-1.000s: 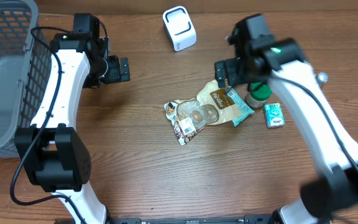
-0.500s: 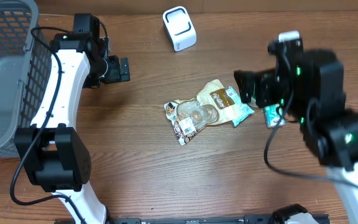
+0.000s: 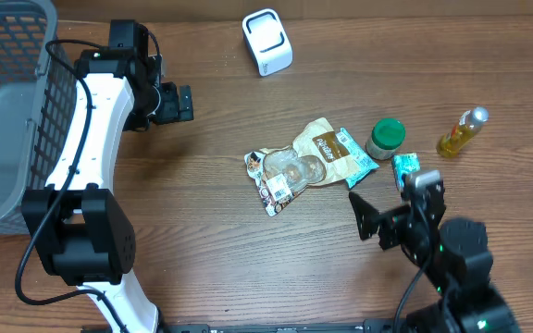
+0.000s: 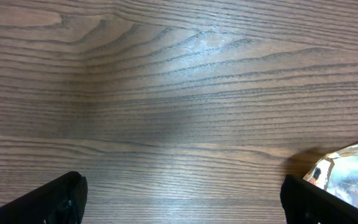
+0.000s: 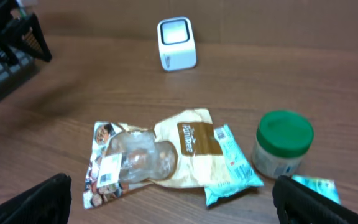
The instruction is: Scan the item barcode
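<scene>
Several packaged items lie in a heap mid-table: a clear snack bag [image 3: 285,174] [image 5: 129,160] with a white barcode label [image 5: 107,168], a beige pouch [image 3: 324,148] [image 5: 188,140] and a teal packet [image 3: 357,159] [image 5: 232,167]. The white scanner [image 3: 266,42] [image 5: 176,42] stands at the back. My right gripper [image 3: 364,217] [image 5: 173,205] is open, raised well above the table at the front right, facing the heap and short of it. My left gripper [image 3: 189,104] [image 4: 182,202] is open over bare wood left of the heap, and a foil bag corner [image 4: 353,175] shows at its right.
A green-lidded jar [image 3: 386,139] [image 5: 283,143], a small teal box [image 3: 405,171] [image 5: 316,186] and a yellow oil bottle [image 3: 461,132] stand right of the heap. A grey wire basket [image 3: 7,111] fills the far left edge.
My right arm has swung from above the heap's back right to the front right, uncovering the jar and bottle. The left arm and the items have not moved.
</scene>
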